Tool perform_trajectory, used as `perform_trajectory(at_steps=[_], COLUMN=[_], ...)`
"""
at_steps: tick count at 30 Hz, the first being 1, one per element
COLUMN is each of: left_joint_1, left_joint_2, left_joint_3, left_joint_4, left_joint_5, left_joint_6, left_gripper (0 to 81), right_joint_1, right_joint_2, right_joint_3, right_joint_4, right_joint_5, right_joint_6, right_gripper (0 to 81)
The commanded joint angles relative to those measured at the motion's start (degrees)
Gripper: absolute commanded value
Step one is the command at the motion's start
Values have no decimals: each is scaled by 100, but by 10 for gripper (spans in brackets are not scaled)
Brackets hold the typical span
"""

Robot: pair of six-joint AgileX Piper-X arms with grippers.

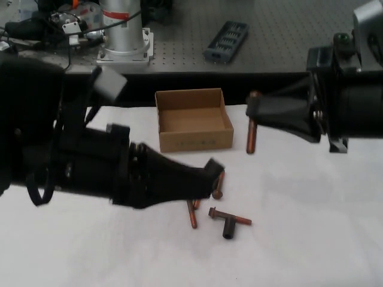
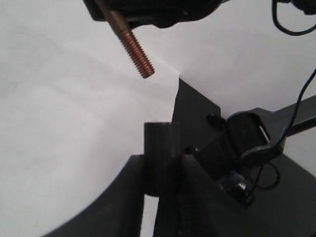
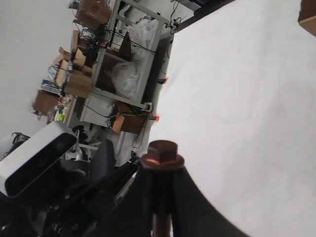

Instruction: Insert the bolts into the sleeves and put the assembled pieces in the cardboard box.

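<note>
My left gripper (image 2: pixel 162 165) is shut on a dark sleeve (image 2: pixel 160 145) that stands upright between its fingers, low over the white cloth (image 1: pixel 299 239) in front of the cardboard box (image 1: pixel 194 143). My right gripper (image 1: pixel 256 110) is shut on a copper bolt (image 1: pixel 251 134), held head up and thread down, to the right of the box. The hex head of that bolt (image 3: pixel 162 154) shows between the right fingers. Its threaded end (image 2: pixel 138 57) hangs above and apart from the sleeve's mouth. The box looks empty.
Loose copper bolts (image 1: pixel 192 215) lie on the cloth beside the left gripper (image 1: pixel 213 170). Another bolt (image 1: pixel 239 219) lies against a dark sleeve (image 1: pixel 229 229). Behind the box runs a dark perforated bench with a metal post base (image 1: pixel 124 42) and a black ribbed part (image 1: pixel 226 39).
</note>
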Motion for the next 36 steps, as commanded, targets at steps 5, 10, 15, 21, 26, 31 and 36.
perform_trajectory(at_steps=[5, 10, 15, 21, 26, 31, 36], left_joint_1=[-40, -215, -441, -473, -473, -473, -473], left_joint_2=[-58, -58, -58, -58, -58, -58, -58], left_joint_3=[-4, -4, -4, -4, -4, -4, -4], left_joint_4=[-1177, -1281, -1281, -1281, -1281, -1281, -1281], left_joint_5=[198, 195, -51, -317, -437, -677, -795], left_joint_6=[-1030, -1173, -1173, -1161, -1137, -1120, -1120], left_gripper=[6, 6, 6, 6, 6, 6, 6], right_joint_1=[15, 15, 15, 15, 15, 15, 15], right_joint_2=[-4, -4, -4, -4, -4, -4, -4], right_joint_3=[-29, -29, -29, -29, -29, -29, -29], right_joint_4=[-596, -855, -868, -868, -868, -868, -868], right_joint_5=[-120, -131, -289, -473, -629, -693, -768], right_joint_6=[319, 422, 422, 422, 470, 469, 525], right_gripper=[28, 28, 28, 28, 28, 28, 28])
